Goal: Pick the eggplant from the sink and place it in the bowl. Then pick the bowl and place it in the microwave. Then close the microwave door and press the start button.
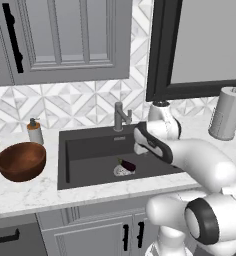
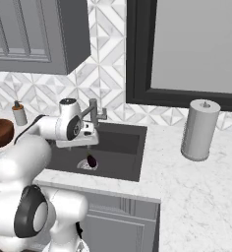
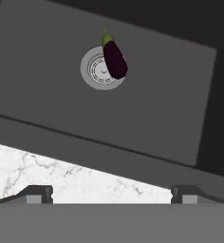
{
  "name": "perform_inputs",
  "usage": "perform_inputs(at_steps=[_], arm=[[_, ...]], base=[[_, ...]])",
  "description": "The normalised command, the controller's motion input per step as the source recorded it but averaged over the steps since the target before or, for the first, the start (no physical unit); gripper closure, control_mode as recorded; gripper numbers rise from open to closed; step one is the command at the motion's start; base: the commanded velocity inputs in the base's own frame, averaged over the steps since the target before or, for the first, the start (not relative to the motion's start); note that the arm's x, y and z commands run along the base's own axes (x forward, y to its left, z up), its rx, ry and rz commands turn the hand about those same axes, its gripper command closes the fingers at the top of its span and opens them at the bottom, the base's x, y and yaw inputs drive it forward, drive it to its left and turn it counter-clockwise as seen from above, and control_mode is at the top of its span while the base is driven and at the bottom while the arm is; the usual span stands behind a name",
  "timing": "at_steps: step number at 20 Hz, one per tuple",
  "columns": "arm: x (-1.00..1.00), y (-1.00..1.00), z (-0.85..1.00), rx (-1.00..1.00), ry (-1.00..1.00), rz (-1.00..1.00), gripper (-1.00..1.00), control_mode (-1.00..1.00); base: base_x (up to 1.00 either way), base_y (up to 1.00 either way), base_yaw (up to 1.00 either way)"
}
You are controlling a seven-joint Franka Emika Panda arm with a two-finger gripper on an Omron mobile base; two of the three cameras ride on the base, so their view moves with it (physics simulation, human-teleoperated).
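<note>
The eggplant is small and dark purple with a green stem cap. It lies on the floor of the dark grey sink, partly over the round drain. The eggplant sits near the middle of the sink. My gripper hangs above the basin's front part, open, with nothing between its fingers. The reddish-brown bowl stands on the counter left of the sink. The microwave and its door are out of view.
A grey faucet rises behind the sink. A soap bottle stands by the bowl and a paper towel roll on the right counter. A dark-framed window and upper cabinets hang above.
</note>
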Motion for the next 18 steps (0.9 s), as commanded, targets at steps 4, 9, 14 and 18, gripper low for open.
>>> perform_inputs(at_steps=[4,9,14,18], arm=[[0.18,0.0,-0.46,0.0,-0.02,0.1,-1.0,-1.0],[0.12,0.0,-0.42,0.0,0.0,0.05,-1.0,-1.0],[0.18,0.0,-0.18,0.0,0.0,0.0,-1.0,-1.0],[0.29,0.0,-0.18,0.0,0.0,0.0,-1.0,-1.0]], base=[[0.0,0.0,0.0],[0.0,0.0,0.0],[0.0,0.0,0.0],[0.0,0.0,0.0]])
